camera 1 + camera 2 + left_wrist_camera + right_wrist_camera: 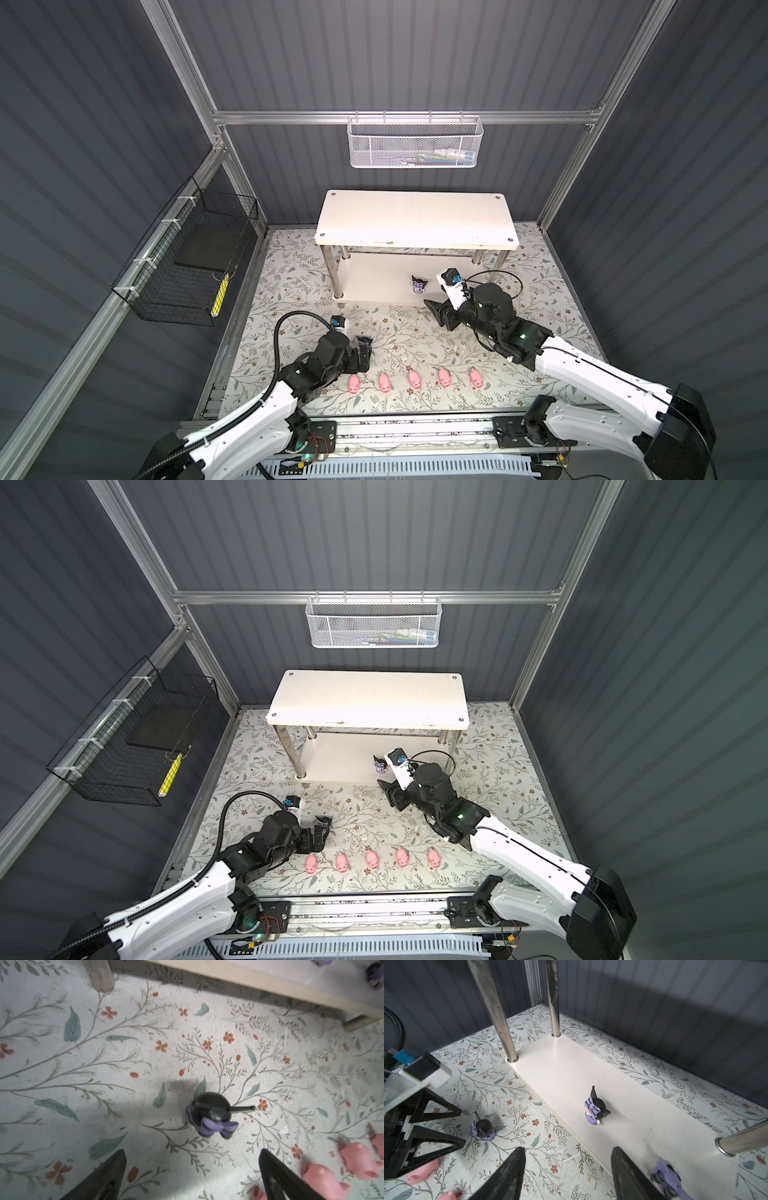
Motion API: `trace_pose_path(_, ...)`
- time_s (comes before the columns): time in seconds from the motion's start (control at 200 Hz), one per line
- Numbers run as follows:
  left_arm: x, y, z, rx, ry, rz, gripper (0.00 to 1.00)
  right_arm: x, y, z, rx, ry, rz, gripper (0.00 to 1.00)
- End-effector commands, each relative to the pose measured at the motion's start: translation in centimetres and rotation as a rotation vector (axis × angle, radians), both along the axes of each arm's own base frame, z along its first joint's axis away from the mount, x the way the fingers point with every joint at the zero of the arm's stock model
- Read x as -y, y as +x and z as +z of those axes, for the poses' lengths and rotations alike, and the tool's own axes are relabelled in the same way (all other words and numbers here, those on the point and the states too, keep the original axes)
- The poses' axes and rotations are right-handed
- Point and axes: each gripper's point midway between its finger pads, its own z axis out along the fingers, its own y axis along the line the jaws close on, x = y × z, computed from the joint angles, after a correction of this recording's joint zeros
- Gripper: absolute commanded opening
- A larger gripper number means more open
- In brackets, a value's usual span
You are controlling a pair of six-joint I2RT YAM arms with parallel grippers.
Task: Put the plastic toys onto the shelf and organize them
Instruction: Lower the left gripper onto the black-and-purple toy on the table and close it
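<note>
The white two-tier shelf (415, 220) stands at the back on metal legs. One purple-and-black figure (596, 1109) stands on its lower board (571, 1068), seen in both top views (419, 284) (379, 764). A second figure (666, 1176) lies on that board just outside my right gripper (569, 1150), which is open and empty at the board's front edge (432, 311). A third figure (212, 1114) stands on the floor just ahead of my open, empty left gripper (192, 1152). Several pink pigs (414, 379) lie in a row near the front.
A white mesh basket (413, 143) hangs on the back wall and a black wire basket (187, 266) on the left wall. The pigs (324, 1180) lie close beside the left gripper. The floor mat (415, 332) has a floral print.
</note>
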Motion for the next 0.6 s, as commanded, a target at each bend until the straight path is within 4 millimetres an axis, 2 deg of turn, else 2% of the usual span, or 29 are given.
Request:
trace_pose_path(0.0, 0.7, 1.2, 1.3, 0.068, 0.032, 0.002, 1.0, -0.3, -0.1, -0.2, 0.008, 0.008, 0.012, 0.68)
trace_pose_path(0.36, 1.5, 2.1, 0.4, 0.07, 0.095, -0.02, 0.99, -0.4, 0.0, -1.4, 0.004, 0.007, 0.015, 0.68)
trace_pose_path(0.59, 2.1, 2.9, 0.2, 0.071, 0.1, -0.013, 0.92, -0.3, 0.3, -1.5, 0.003, 0.017, 0.015, 0.68)
